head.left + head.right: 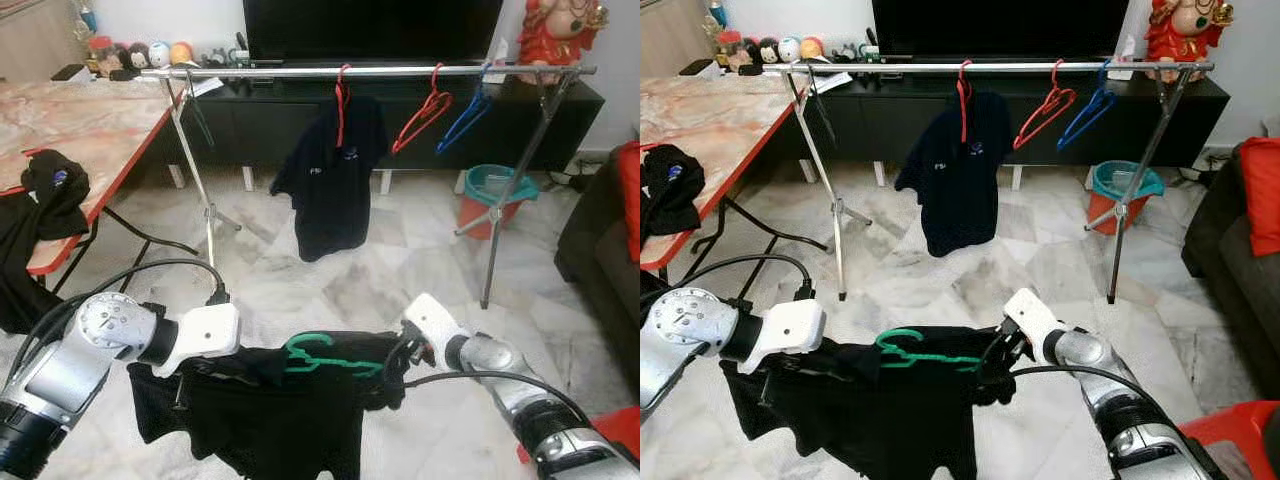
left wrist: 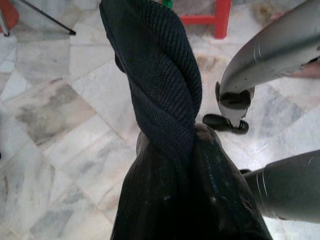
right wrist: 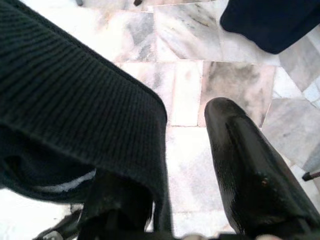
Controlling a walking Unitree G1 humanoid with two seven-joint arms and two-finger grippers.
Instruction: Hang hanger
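Marble floor (image 1: 400,270), black TV cabinet (image 1: 300,120) (sofa (image 1: 600,250) at right).

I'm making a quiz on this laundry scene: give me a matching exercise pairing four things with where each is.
Things:
1. green hanger
2. red hanger with dark shirt
3. blue hanger
4. teal bucket

Places:
A. on the floor behind the rack's right leg
B. bare on the rail, nearest its right end
C. in the black garment held between both grippers
D. near the middle of the rail

Pairs: 1-C, 2-D, 3-B, 4-A
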